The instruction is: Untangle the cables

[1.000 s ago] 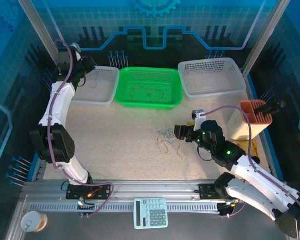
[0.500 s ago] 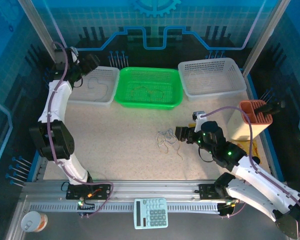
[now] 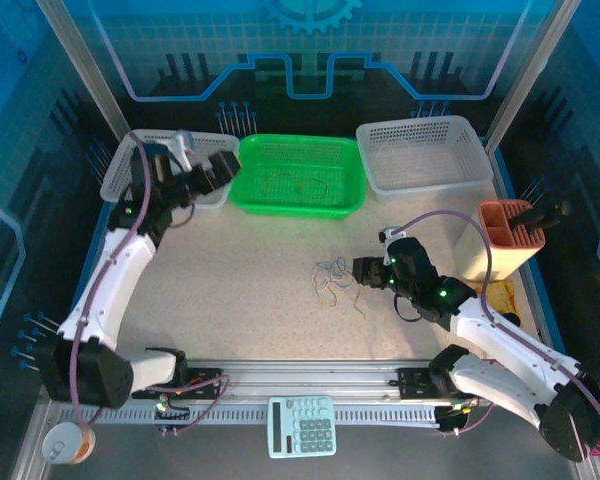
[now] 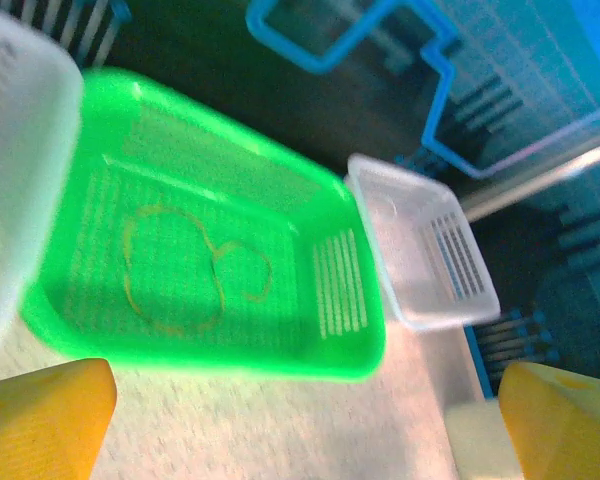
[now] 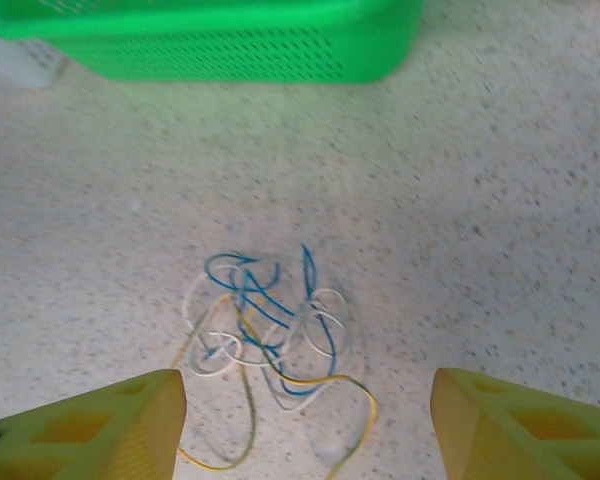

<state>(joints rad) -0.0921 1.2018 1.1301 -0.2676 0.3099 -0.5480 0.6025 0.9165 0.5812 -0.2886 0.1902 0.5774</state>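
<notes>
From above: left gripper (image 3: 220, 170) spread wide and empty at the edge of a white basket (image 3: 120, 170), next to the green basket (image 3: 296, 210). Right gripper (image 3: 363, 270) parted too, holding nothing, just beside the cables (image 3: 335, 280) knotted mid-surface (image 3: 240, 270). Risks pinching several loops at once and pulling the knot tighter instead of freeing one strand.

Left wrist: yellow fingertips (image 4: 45, 415) far apart over glossy, slotted green plastic, with one yellowish cable (image 4: 215, 258) inside, lying in a figure eight.

Right wrist: hair-thin blue, whitish and yellow wires, limp and interlaced on speckled, grainy ground.
</notes>
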